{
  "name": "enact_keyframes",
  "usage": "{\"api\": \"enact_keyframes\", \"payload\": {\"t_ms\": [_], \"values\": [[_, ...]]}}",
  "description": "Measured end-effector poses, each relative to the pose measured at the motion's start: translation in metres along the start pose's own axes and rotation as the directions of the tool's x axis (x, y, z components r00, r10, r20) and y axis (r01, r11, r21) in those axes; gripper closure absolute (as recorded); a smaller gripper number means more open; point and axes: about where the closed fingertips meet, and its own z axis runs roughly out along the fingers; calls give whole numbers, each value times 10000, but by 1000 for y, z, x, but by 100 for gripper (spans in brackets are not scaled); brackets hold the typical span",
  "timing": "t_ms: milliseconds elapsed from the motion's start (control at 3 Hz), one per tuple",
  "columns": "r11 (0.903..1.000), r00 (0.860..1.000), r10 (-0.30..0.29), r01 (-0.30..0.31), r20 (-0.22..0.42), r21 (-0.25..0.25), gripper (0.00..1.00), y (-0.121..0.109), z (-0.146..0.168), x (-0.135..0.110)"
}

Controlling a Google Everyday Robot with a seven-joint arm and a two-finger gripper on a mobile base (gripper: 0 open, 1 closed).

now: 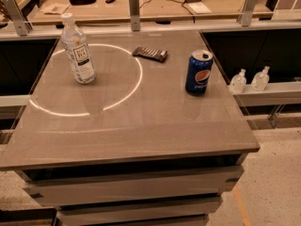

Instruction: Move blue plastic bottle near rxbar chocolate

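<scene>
The blue plastic bottle point(79, 51) stands upright at the back left of the grey table point(131, 121), clear with a white cap and a white-and-dark label. The rxbar chocolate point(150, 54) lies flat in its dark wrapper at the back middle, to the right of the bottle with a gap between them. My gripper is not in view.
A blue Pepsi can point(198, 73) stands upright at the right side of the table. Two small clear pump bottles point(249, 80) sit on a ledge off the right edge. A bright ring of light point(136, 86) lies on the left half. Metal posts point(134, 4) and a cluttered desk stand behind.
</scene>
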Motion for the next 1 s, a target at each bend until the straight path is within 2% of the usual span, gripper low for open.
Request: {"api": "enact_keyframes", "payload": {"t_ms": [333,667,1000], "values": [[9999,9997,-81,79,217,98,0,2,-16,-9],[9987,9989,435,-429,185,-288,0,5,-5,-10],[9857,9947,1022,-1029,-125,-1334,0,18,46,8]]}}
